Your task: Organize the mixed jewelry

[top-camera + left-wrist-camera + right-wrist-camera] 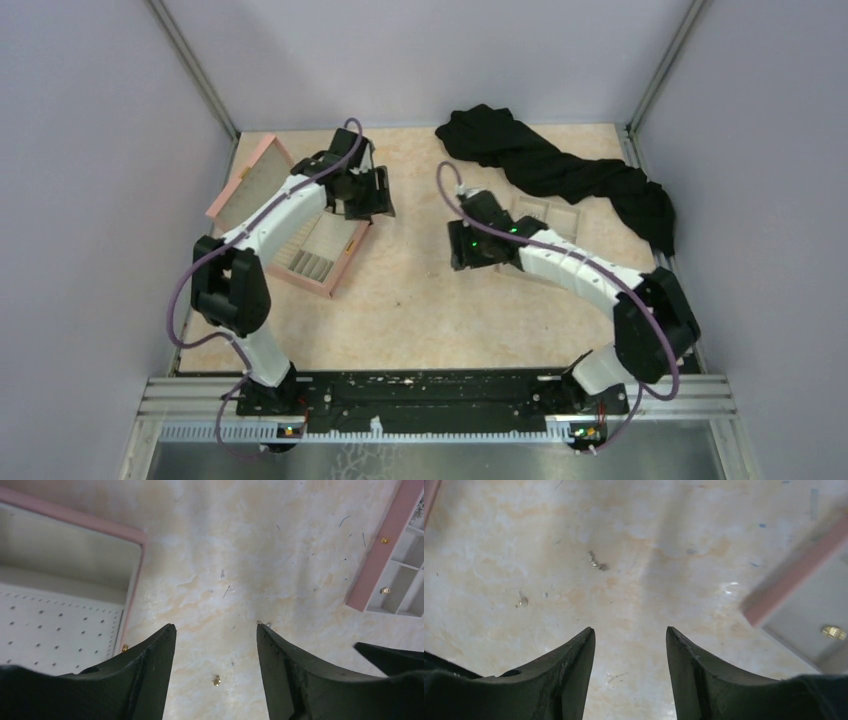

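Gold stud (216,681) lies on table (240,555) between parted left jaws

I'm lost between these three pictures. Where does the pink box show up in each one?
Top external: the pink box lies open on the left side.
Left wrist: the pink box base sits at the left edge, a separate tray at the right edge.
Right wrist: a sliver of the pink box shows at the top left edge.
Shared landmark: the marbled tabletop under it, seen in all three.
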Robot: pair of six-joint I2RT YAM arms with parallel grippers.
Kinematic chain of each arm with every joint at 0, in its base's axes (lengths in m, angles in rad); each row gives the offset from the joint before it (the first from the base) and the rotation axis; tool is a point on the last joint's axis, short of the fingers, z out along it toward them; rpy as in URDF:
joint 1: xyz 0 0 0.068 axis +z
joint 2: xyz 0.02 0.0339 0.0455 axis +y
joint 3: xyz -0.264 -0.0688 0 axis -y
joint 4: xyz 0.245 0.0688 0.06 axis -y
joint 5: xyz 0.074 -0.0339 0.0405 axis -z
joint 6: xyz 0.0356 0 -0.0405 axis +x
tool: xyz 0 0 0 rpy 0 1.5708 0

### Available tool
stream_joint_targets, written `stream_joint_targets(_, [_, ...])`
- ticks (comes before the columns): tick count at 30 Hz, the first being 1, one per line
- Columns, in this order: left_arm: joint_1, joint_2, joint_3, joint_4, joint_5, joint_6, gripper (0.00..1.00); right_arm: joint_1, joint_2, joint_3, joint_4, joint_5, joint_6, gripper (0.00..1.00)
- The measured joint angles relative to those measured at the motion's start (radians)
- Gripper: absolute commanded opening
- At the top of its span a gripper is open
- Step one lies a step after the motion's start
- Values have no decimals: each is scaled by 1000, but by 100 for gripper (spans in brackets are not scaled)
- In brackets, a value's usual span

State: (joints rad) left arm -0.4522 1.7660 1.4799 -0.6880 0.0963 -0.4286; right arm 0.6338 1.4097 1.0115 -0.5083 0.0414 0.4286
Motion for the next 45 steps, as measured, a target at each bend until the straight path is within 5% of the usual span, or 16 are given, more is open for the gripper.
stream_joint_targets(7, [92,-61,42,-113,13,-4,71,185,270,122,27,-1,-89,51])
stream_joint_targets(17, [180,-122,41,-133,17,-2,74,225,492,255,24,71,-115,42])
stream_joint_targets(30, [205,-121,14,-150,1,14,74,225,517,279,29,159,-120,24])
stream_joint_targets(45, [206,-110,12,-147,20,14,73,213,531,292,47,166,-114,25])
